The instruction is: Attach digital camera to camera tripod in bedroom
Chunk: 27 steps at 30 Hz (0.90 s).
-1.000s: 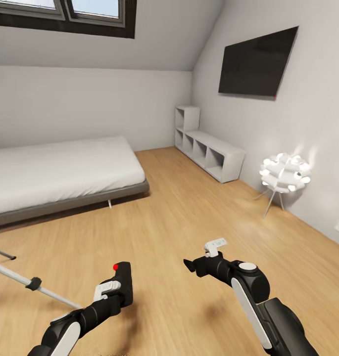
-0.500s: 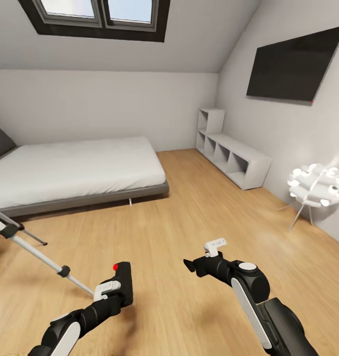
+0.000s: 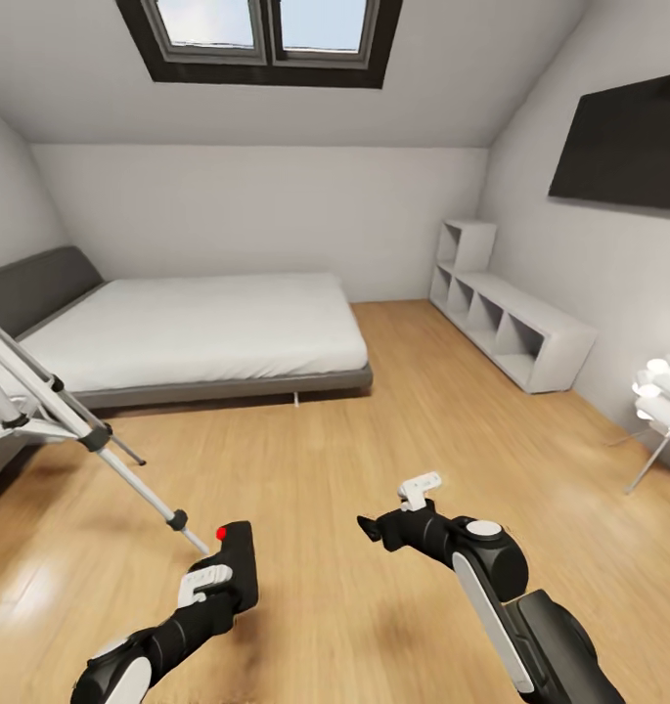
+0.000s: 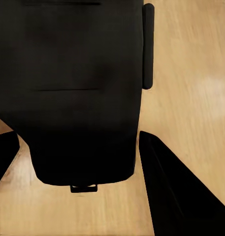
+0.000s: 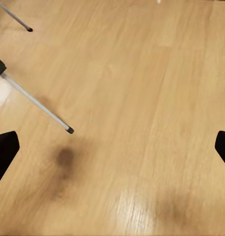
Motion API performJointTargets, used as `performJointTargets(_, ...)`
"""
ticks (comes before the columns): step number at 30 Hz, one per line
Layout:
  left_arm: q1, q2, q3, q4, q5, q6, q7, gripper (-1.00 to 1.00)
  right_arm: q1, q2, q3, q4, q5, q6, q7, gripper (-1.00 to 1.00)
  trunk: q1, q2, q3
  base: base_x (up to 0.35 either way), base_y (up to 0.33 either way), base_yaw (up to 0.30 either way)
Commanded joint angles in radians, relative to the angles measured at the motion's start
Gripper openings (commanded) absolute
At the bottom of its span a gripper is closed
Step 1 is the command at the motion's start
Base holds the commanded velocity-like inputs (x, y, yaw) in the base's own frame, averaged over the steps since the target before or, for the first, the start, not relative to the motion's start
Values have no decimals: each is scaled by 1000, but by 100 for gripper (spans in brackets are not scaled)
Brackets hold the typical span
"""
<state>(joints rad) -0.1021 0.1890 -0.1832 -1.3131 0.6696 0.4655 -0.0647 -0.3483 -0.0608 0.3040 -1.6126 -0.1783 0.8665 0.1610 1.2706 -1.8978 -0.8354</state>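
The digital camera (image 3: 237, 569), black with a red dot on top, is held low over the wood floor with my left gripper (image 3: 222, 583) shut on it. In the left wrist view its dark body (image 4: 78, 88) sits between my two fingers (image 4: 171, 187). The camera tripod (image 3: 75, 422) stands at the left, with silver legs and black joints. One of its feet (image 3: 200, 546) rests on the floor just left of the camera. My right gripper (image 3: 393, 508) hangs open and holds nothing. Its wrist view shows a tripod leg (image 5: 38, 104) on the floor between the spread fingers (image 5: 4, 152).
A white bed (image 3: 198, 332) with a grey headboard lies ahead on the left. A low white shelf unit (image 3: 515, 328) and a dark wall screen (image 3: 623, 156) line the right wall. A white floor lamp (image 3: 662, 401) stands at the far right under the sloped ceiling with its skylight (image 3: 266, 34).
The whole view has swung left, so bed, shelf and lamp slid right and more of the tripod came in. Both arms keep their pose, the left still holding the camera.
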Motion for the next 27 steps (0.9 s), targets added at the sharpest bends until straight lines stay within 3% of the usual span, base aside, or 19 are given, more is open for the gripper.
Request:
performJointTargets(1,4,2,0,-2,2,-3,-2,-100,-1,-1,12,-1,-2,4,0,100,-4,7,2,0,0,287)
performJointTargets(5,35,6,19,-12,4,-32,-3,-100,-1,-2,50,-1,-2,3,0,100,-19,35,15,0,0,287)
performJointTargets(6,56,1,72,-21,6,-45,-8,-100,-1,-2,61,-1,-1,2,0,100,-23,42,18,0,0,274)
performJointTargets(10,75,-3,125,-28,6,-53,-13,-100,-1,-2,68,-1,-1,2,0,100,-39,70,31,0,0,253)
performJointTargets(25,88,-10,197,-27,6,-57,-6,-100,-1,-2,93,-1,-3,7,1,100,-96,175,78,0,0,247)
performJointTargets(26,88,-11,202,-27,8,-57,-6,-100,-1,-2,96,-1,-3,7,2,100,-100,182,81,0,0,248)
performJointTargets(27,88,-14,217,-22,44,-58,-6,-100,-1,-2,106,-1,-2,7,2,100,-104,189,84,0,0,248)
